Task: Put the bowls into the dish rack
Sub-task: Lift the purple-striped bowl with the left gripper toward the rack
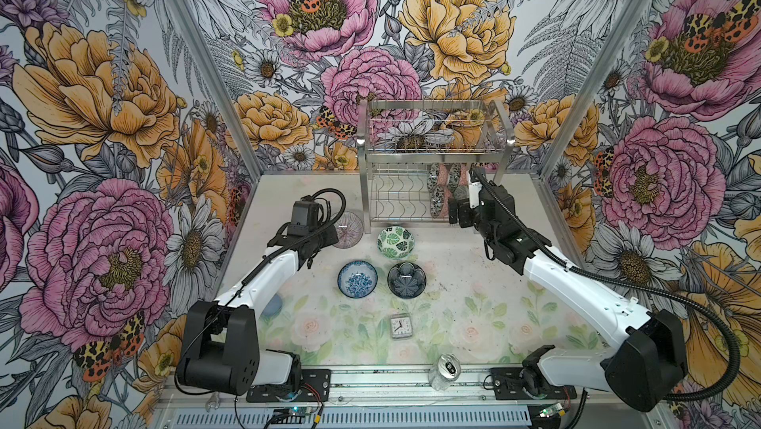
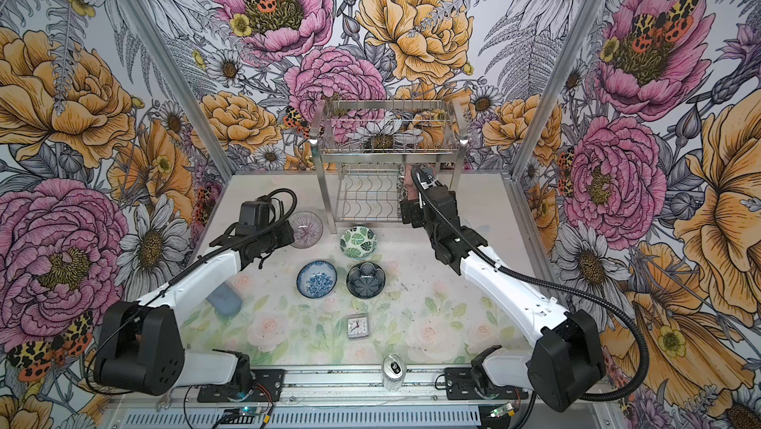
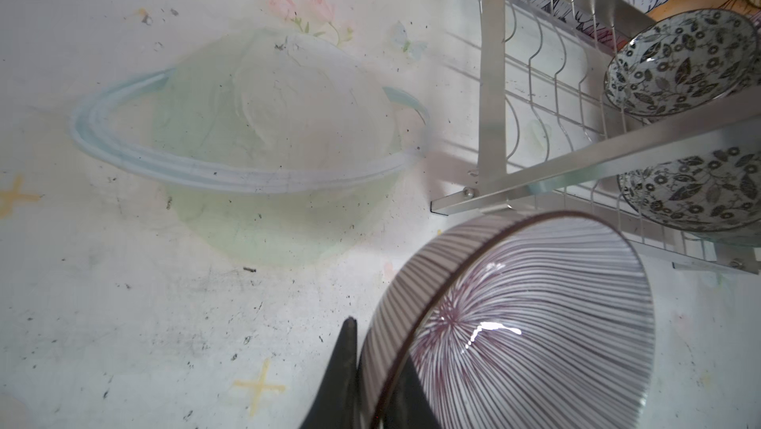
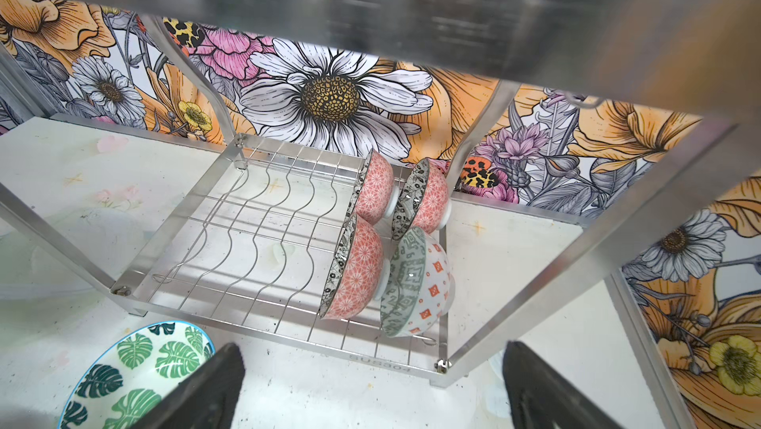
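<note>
My left gripper [image 3: 379,365] is shut on the rim of a purple-striped bowl [image 3: 514,324], one finger inside and one outside. That bowl [image 1: 348,229] hangs tilted just left of the dish rack [image 1: 436,159] and its front left post. Several bowls [image 4: 362,266] stand on edge at the right end of the rack's wavy lower tier. My right gripper [image 4: 370,352] is open and holds nothing, in front of the rack's right front corner [image 1: 455,210]. A green leaf bowl [image 1: 395,242], a blue floral bowl [image 1: 357,278] and a dark blue bowl [image 1: 406,279] sit on the table.
A small square clock [image 1: 400,326] lies near the table's front middle. A silver can [image 1: 444,371] stands at the front edge. A blue-grey object [image 2: 224,301] lies partly under the left arm. Floral walls close in on three sides.
</note>
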Action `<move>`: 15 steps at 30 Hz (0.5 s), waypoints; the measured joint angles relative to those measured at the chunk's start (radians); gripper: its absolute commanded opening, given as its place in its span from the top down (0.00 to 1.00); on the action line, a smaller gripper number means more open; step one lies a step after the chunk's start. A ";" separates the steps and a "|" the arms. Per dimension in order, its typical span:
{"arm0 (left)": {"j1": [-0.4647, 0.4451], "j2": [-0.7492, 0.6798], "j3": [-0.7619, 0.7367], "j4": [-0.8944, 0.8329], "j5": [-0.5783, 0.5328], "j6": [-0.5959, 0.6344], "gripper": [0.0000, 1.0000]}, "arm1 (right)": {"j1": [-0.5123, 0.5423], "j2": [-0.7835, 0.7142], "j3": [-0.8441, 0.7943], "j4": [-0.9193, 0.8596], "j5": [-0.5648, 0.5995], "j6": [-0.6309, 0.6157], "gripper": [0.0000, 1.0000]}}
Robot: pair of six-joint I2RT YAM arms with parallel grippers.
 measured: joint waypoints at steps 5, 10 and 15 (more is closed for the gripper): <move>-0.006 -0.077 0.067 -0.075 -0.003 0.021 1.00 | 0.000 0.000 0.000 0.000 -0.002 0.000 0.00; -0.064 -0.136 0.091 -0.103 -0.037 0.028 1.00 | 0.000 0.000 0.000 0.000 -0.003 0.003 0.00; -0.201 -0.133 0.126 -0.135 -0.125 0.057 1.00 | 0.000 -0.001 0.000 0.000 -0.026 0.012 0.00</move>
